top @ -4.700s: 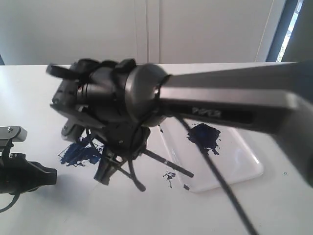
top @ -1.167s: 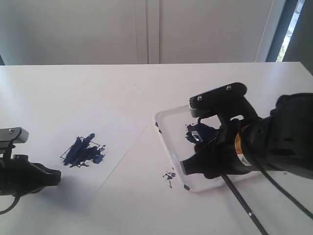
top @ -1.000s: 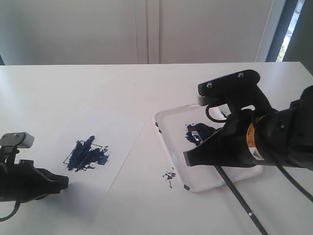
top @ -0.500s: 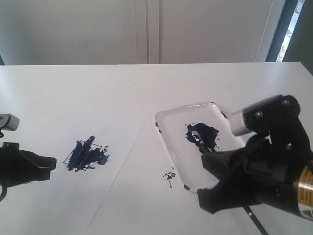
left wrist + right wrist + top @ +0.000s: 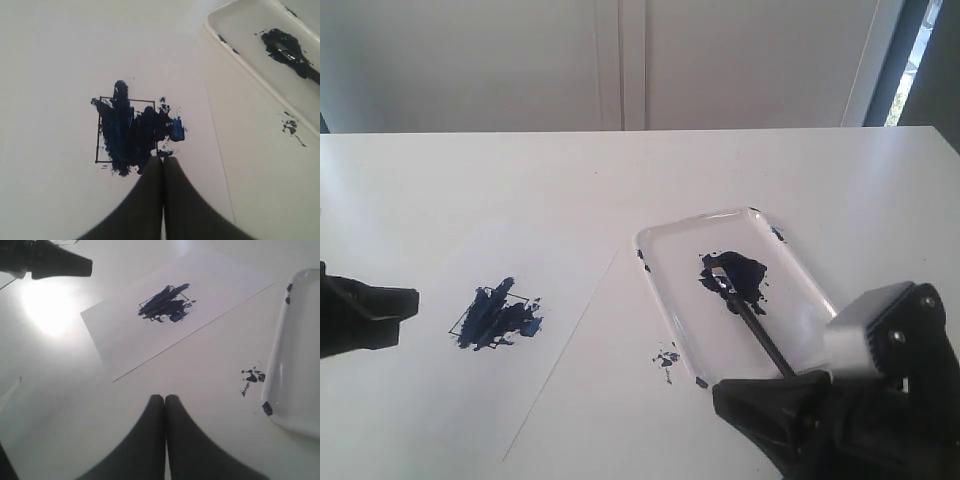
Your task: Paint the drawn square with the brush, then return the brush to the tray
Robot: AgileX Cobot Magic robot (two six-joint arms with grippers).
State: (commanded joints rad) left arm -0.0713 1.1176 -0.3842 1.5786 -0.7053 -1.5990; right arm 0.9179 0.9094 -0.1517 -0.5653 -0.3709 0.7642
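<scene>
Externally, brush (image 5: 752,325) lies in tray (image 5: 800,290), unseen from right wrist, both tools (image 5: 162,159) (image 5: 164,397) pressed together

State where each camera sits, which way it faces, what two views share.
Exterior: above the table, looking down toward the wall; sees tray, brush, drawn square, left gripper and right gripper at its edges.
Left wrist: behind the left gripper, jaws shut, looking down at the drawn square.
Right wrist: behind the right gripper, jaws shut, facing the paper.
Shared: all three show drawn square and tray.
</scene>
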